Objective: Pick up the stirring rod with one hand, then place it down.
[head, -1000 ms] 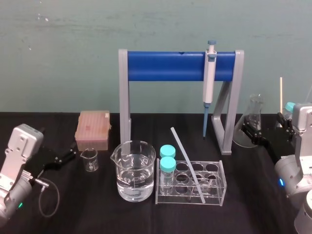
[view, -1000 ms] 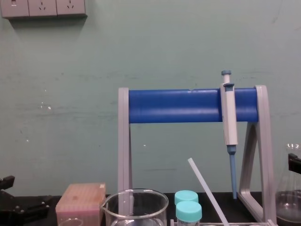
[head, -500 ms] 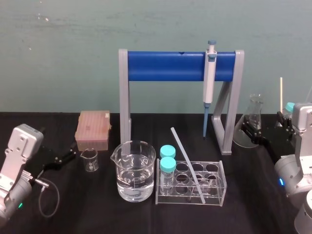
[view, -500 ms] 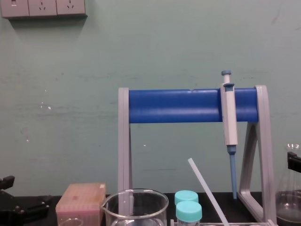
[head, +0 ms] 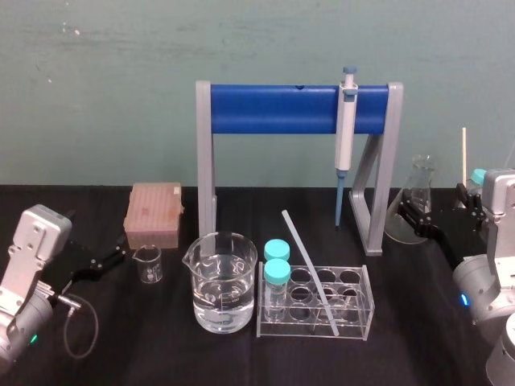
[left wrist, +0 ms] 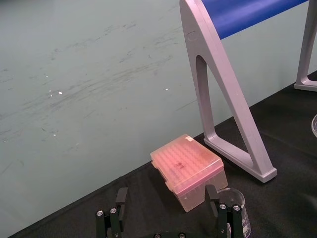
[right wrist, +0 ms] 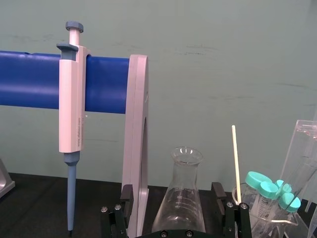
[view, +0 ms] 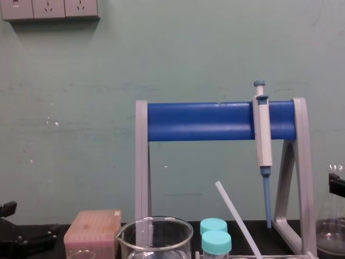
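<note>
The stirring rod (head: 308, 269) is a thin translucent white rod leaning in the clear test tube rack (head: 366, 310), its top end tilted back to the left; its upper part is visible in the chest view (view: 236, 218). My right gripper (head: 409, 219) is at the far right, beside the base of a glass flask (head: 422, 173), well away from the rod. In the right wrist view it (right wrist: 172, 197) is open, with the flask just ahead between the spread fingers. My left gripper (head: 111, 259) rests low at the left, open (left wrist: 166, 195) and holding nothing.
A blue-barred grey stand (head: 282, 108) holds a grey-white pipette (head: 346, 129). In front stand a water beaker (head: 223, 281), two teal-capped vials (head: 276, 261), a small beaker (head: 148, 263) and a pink tip box (head: 153, 213). A thin pale stick (head: 464, 157) rises at far right.
My right gripper has stayed still beside the flask. The rod, the rack and the left arm have not moved.
</note>
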Available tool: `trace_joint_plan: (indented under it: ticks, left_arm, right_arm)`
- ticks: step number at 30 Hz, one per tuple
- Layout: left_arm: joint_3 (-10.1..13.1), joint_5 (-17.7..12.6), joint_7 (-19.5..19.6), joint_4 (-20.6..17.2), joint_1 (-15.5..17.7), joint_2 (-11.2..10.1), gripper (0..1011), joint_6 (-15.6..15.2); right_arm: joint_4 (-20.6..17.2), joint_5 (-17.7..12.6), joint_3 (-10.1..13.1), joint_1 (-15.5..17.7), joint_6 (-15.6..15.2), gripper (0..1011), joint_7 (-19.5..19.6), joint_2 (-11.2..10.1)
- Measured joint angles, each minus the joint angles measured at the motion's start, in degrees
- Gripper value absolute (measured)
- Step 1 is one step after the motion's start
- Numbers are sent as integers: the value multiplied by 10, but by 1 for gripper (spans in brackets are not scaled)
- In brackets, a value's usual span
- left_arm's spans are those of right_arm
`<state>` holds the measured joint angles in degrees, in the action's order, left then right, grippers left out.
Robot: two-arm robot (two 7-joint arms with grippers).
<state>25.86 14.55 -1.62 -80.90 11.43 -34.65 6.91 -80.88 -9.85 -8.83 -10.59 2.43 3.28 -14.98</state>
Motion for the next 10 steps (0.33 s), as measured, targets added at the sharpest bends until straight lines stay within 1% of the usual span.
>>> trace_joint_plan:
  ticks: [10]
  left_arm:
    - [0, 0, 0, 0, 0, 0, 1000, 0]
  right_arm:
    - [0, 0, 0, 0, 1, 1000, -1, 0]
